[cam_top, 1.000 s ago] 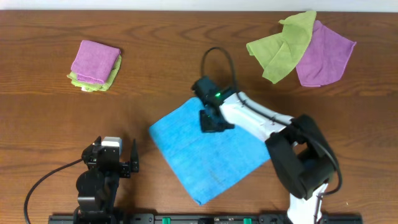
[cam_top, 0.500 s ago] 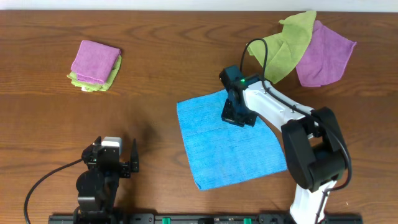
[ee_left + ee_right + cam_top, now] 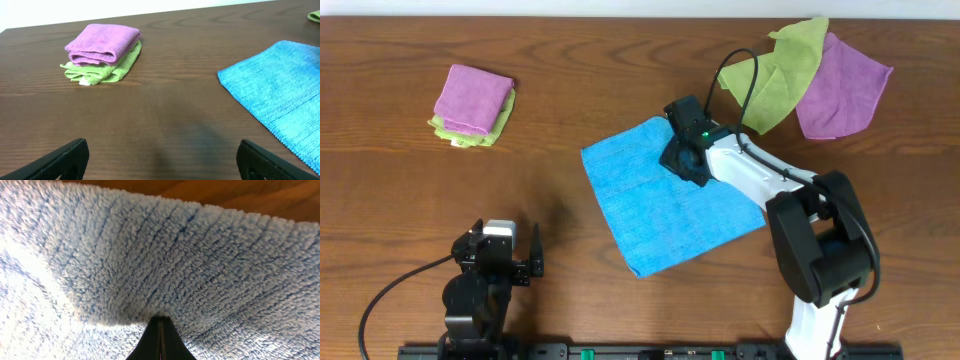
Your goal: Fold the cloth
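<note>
The sky-blue cloth [image 3: 665, 195] lies flat on the wooden table at centre, turned like a diamond; it also shows at the right of the left wrist view [image 3: 282, 87]. My right gripper [image 3: 682, 160] is over the cloth's far corner, its fingers [image 3: 160, 330] shut on a pinch of the blue pile [image 3: 150, 255], which fills the right wrist view. My left gripper [image 3: 160, 157] is open and empty, raised over bare table at the front left [image 3: 500, 255], well apart from the cloth.
A folded purple cloth on a folded lime-green one [image 3: 472, 103] sits at the back left, also in the left wrist view [image 3: 102, 52]. Loose lime-green [image 3: 775, 75] and purple [image 3: 840, 85] cloths lie at the back right, near the right arm's cable.
The right gripper, holding the cloth, swung it right and then back left and farther away, so the cloth slid and rotated on the table. The left arm has not moved.
</note>
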